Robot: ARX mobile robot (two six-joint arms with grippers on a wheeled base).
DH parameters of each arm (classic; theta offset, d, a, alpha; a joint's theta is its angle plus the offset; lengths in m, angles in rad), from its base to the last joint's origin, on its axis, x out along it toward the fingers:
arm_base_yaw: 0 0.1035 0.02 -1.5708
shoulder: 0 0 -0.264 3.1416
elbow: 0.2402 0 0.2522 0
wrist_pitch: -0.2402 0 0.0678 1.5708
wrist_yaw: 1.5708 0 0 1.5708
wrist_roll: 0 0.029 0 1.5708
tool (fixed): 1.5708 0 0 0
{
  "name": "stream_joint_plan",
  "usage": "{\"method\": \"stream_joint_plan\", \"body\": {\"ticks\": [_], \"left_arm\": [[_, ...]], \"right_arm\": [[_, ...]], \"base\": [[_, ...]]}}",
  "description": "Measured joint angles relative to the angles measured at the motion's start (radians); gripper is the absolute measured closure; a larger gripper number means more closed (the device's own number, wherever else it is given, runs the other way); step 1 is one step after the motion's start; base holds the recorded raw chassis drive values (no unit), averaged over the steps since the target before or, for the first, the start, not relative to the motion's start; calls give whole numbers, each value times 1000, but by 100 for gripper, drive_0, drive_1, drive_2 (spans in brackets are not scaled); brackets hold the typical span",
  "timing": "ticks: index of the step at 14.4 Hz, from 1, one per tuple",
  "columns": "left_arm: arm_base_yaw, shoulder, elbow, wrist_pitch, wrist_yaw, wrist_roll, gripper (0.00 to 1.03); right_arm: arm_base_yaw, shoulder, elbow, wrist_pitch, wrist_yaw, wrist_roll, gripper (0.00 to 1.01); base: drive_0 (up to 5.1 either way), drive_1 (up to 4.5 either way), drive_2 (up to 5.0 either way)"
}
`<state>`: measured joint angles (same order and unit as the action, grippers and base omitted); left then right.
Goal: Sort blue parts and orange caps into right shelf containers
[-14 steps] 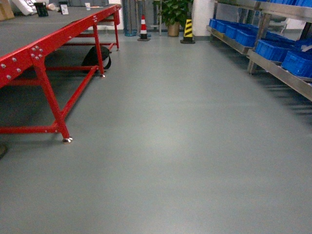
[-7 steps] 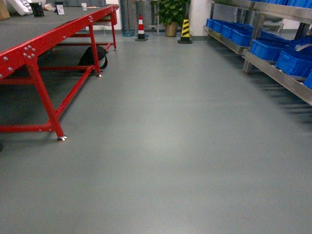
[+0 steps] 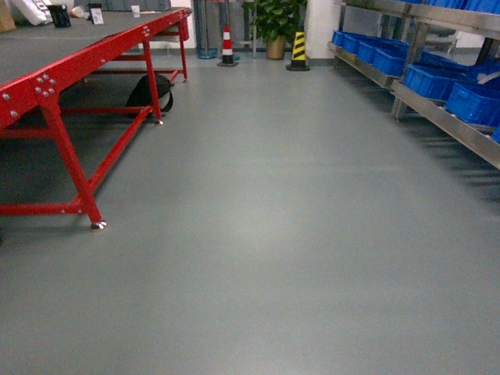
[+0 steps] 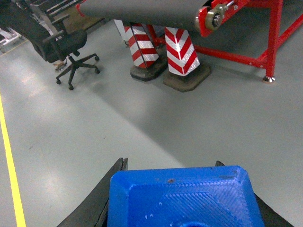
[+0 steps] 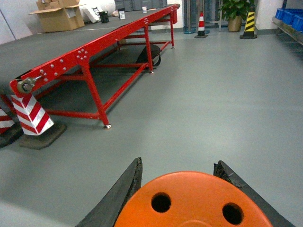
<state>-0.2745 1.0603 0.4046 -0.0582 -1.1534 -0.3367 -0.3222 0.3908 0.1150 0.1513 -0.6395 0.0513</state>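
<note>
My left gripper is shut on a blue part, a flat ribbed block with bevelled edges that fills the gap between the dark fingers. An orange cap with round holes in its flat top sits in my right gripper, which is shut on it. The right shelf containers, bright-blue crates, line a metal shelf along the right wall, far ahead of both grippers. Those crates also show at the top right of the right wrist view. Neither gripper appears in the head view.
A red conveyor frame runs along the left, with a black bag under it. At the far end stand a striped cone, a yellow-black post and a plant. An office chair and striped bases show near the conveyor's end.
The head view has shifted slightly: the conveyor has slid a little to the left in the frame, and the shelf and its crates have shifted slightly too.
</note>
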Motion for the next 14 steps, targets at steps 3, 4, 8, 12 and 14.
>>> {"method": "stream_joint_plan", "body": {"ticks": [3,4,8,12,14], "left_arm": [[1,0,0,1,1,0,58],[1,0,0,2,1,0,58],[1,0,0,1,1,0,58],[1,0,0,2,2,0,58],[1,0,0,1,2,0,58]], "right_arm": [[0,0,0,0,0,0,60],[0,0,0,0,0,0,60],[0,1,0,-1,0,0,60],[0,2,0,-2,0,0,60],[0,0,0,0,0,0,60]], "base": [[-5,398,-408],[3,406,-400],[-2,403,-406],[3,408,-401],[1,405,-404]]}}
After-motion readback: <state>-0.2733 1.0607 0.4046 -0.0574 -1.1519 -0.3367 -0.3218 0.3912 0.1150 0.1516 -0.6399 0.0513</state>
